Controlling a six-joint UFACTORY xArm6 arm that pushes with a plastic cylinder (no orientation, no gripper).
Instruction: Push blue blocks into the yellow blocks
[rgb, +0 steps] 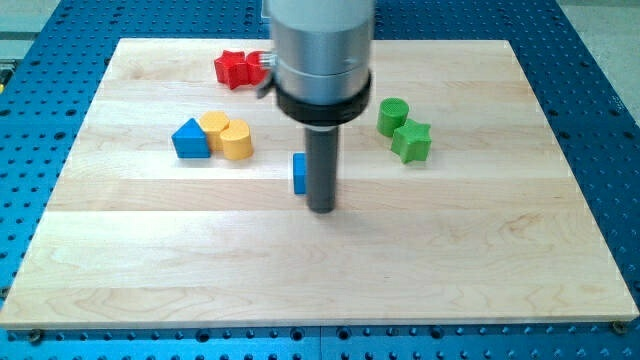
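A: Where is my tip (321, 208)?

B: Down on the board (480, 260) near the middle, on the view's right side of the blue cube (299, 173). The rod (321, 170) covers most of that cube; only a thin strip shows at the rod's left edge. Tip and cube look as if they touch, but I cannot tell for sure.

A: Is there anything clamped or held?

B: No. It is a plain rod with nothing that opens or closes; it holds nothing and only stands against the cube's side.

A: And the other blue one?

B: The blue triangle (190, 139) lies toward the view's left, touching the left side of the yellow blocks. The yellow hexagon (213, 127) and the yellow cylinder (237, 140) sit pressed together, the cylinder to the right and a little lower in the view.

A: How far is the cube from the yellows?

B: Apart from them, to the right and lower, with bare wood between.

A: What else is on the board?

B: A red star (232, 68) at the view's top, with a red block (260, 62) beside it partly hidden behind the arm. On the view's right, a green cylinder (393, 116) and a green star (411, 141) touch each other, well clear of my tip.
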